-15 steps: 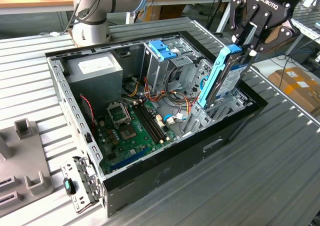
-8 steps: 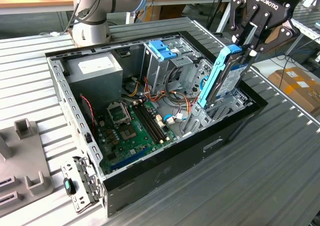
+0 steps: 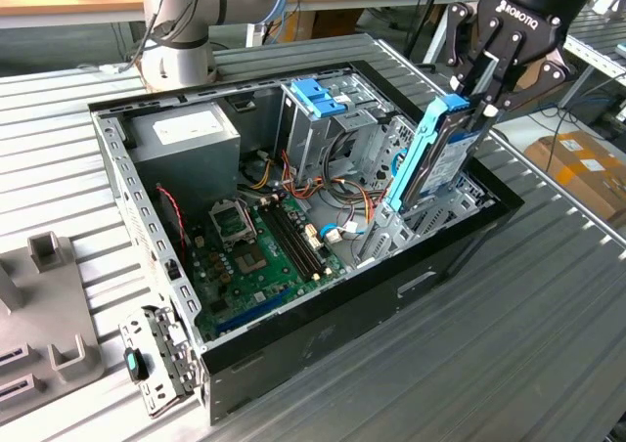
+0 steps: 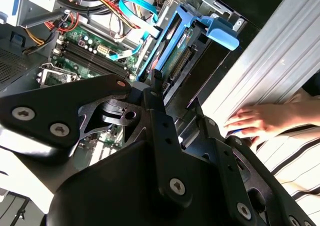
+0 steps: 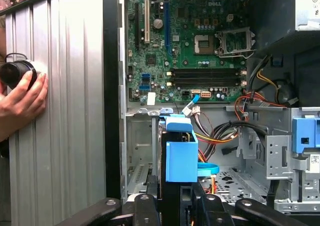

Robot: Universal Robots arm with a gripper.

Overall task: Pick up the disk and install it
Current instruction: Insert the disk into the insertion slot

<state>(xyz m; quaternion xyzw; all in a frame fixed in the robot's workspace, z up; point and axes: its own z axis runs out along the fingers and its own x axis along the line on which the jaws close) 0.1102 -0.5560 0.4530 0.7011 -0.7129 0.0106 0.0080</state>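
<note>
The disk (image 3: 435, 158) stands on edge, a silver drive in a blue plastic frame, with its lower end inside the drive bay at the open computer case's (image 3: 342, 300) end on the exterior view's right. My gripper (image 3: 481, 92) is above it, shut on its upper edge. In the second wrist view the disk (image 4: 172, 51) runs out from between my black fingers (image 4: 157, 81) toward the case floor. In the first wrist view the blue frame (image 5: 181, 153) rises just beyond the gripper (image 5: 172, 208).
Inside the case are a green motherboard (image 3: 254, 246), a grey power-supply box (image 3: 186, 139) and a metal cage with a blue top (image 3: 318, 100), with loose cables between them. A person's hand (image 4: 255, 118) rests on the ribbed table beside the case. A grey fixture (image 3: 39, 295) lies at the exterior view's left.
</note>
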